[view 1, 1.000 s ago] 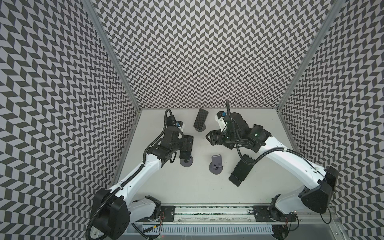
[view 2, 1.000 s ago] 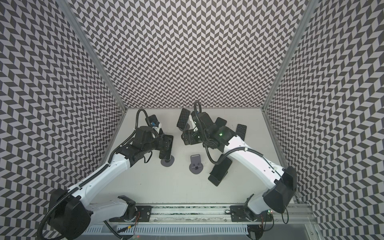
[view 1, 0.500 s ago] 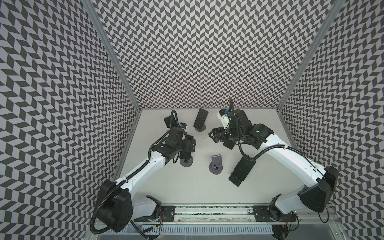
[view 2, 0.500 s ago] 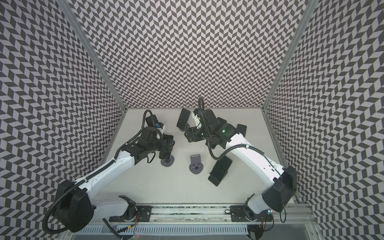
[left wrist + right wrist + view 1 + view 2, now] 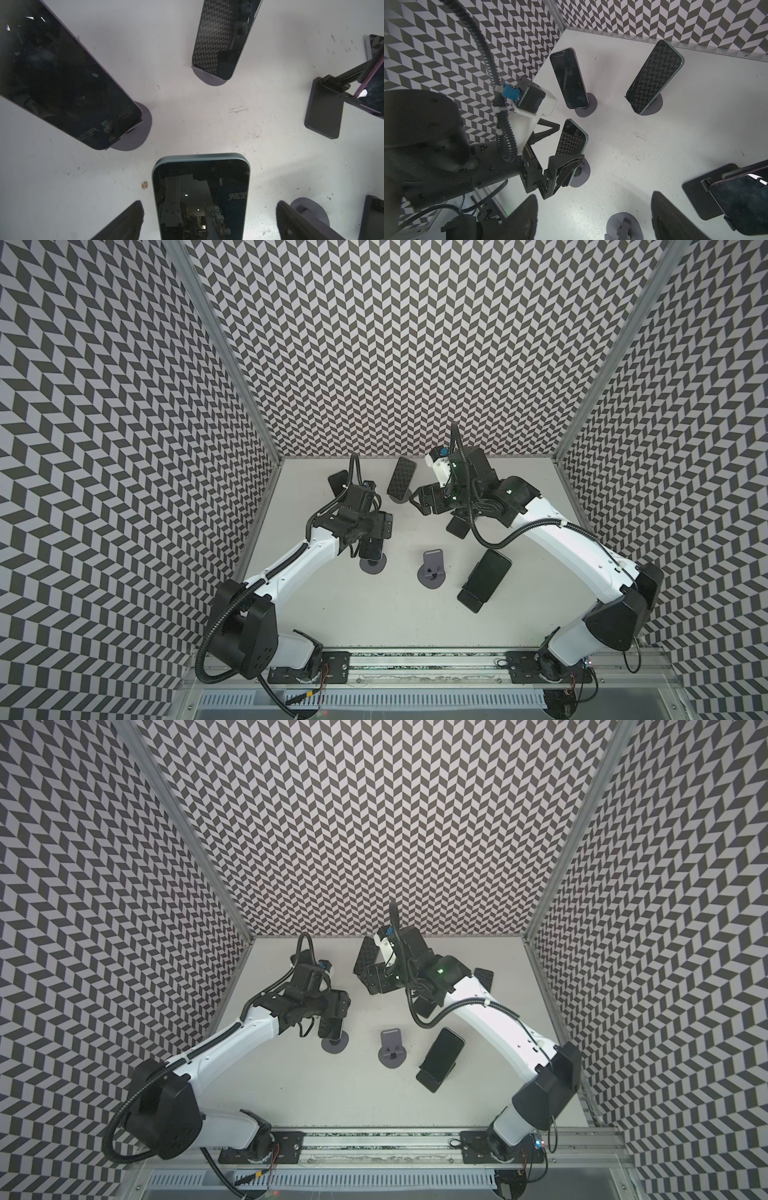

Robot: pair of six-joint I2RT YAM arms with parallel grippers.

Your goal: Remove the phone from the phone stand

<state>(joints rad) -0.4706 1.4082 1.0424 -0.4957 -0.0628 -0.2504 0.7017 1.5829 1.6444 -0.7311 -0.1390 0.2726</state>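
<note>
The phone [image 5: 200,197], a glossy black screen in a rounded teal rim, leans on its round grey stand [image 5: 372,566] left of the table's [image 5: 374,635] middle. The left gripper [image 5: 209,202] straddles it with fingers wide apart, clear of its sides. The right gripper [image 5: 593,196] hovers nearby, spread and empty.

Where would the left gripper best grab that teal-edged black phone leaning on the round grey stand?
Probably by its long side edges near the top, coming from above. The teal-edged black phone leans back on its round grey stand, top end free, and the open left gripper straddles those edges.
</note>
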